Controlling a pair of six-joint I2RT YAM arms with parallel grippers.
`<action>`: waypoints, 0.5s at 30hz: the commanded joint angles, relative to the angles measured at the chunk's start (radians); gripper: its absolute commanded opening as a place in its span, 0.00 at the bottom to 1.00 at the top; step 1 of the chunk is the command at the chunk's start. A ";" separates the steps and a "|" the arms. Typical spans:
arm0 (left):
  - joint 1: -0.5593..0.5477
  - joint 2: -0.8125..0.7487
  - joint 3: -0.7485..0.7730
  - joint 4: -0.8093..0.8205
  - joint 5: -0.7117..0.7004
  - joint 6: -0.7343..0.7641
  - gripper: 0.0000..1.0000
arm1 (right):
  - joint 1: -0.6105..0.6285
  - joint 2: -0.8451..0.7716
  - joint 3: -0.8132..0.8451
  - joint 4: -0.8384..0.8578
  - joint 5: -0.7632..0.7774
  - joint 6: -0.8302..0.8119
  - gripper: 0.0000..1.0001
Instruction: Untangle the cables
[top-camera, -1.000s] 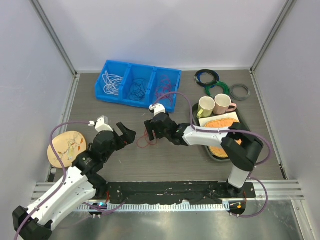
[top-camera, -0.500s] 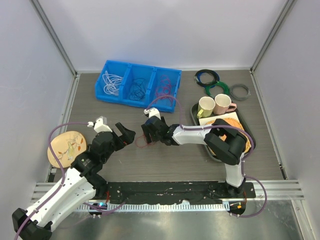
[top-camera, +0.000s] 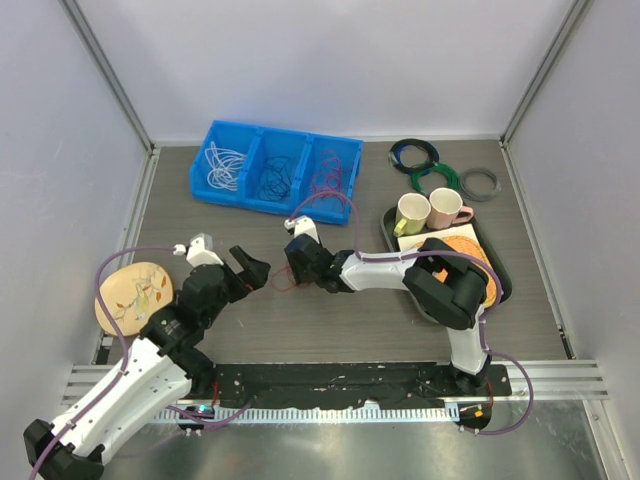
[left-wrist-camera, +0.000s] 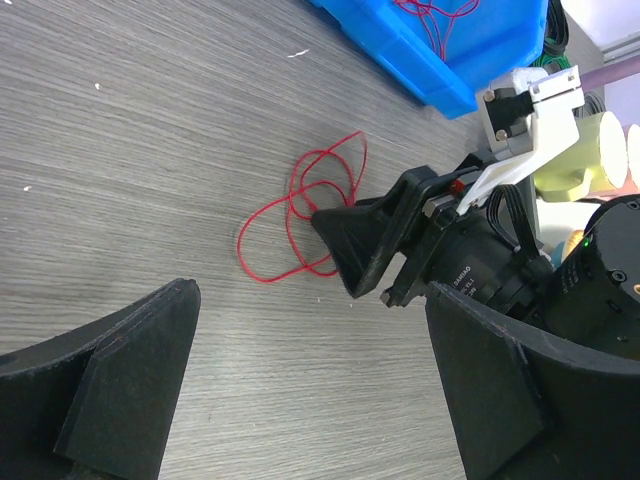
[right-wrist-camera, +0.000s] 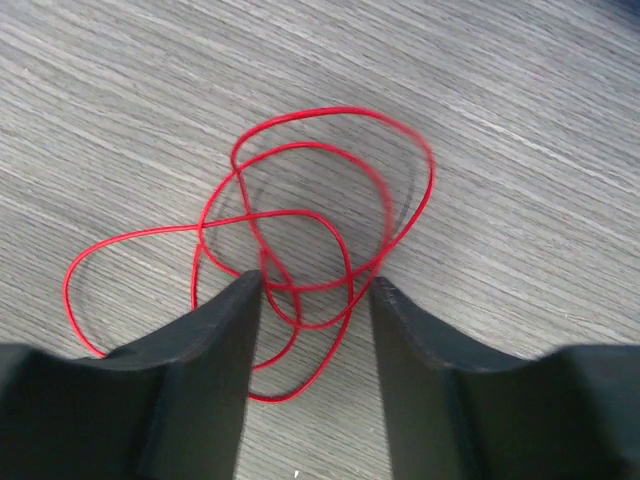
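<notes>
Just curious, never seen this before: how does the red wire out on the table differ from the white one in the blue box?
The red cable lies spread on the bare table, with the right gripper open astride part of it. The white cable sits bunched in the left compartment of the blue bin, with no gripper near. Their colours differ too. Both are thin, loopy strands.

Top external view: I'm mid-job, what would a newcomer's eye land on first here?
The red cable lies in a loose tangle at the centre of the table. The open right gripper straddles it, and the open left gripper faces it from the left. Behind them, the bright blue bin holds more cables, white, dark and red, one colour per compartment.
</notes>
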 joint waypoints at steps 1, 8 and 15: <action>0.004 -0.015 -0.007 0.000 -0.010 0.001 1.00 | 0.011 0.026 0.008 0.004 0.007 0.046 0.45; 0.004 -0.026 -0.005 -0.008 -0.010 -0.001 1.00 | 0.011 -0.008 -0.025 0.070 0.075 0.028 0.02; 0.004 -0.039 -0.005 -0.014 -0.016 0.001 1.00 | 0.011 -0.160 -0.036 0.148 0.182 -0.107 0.01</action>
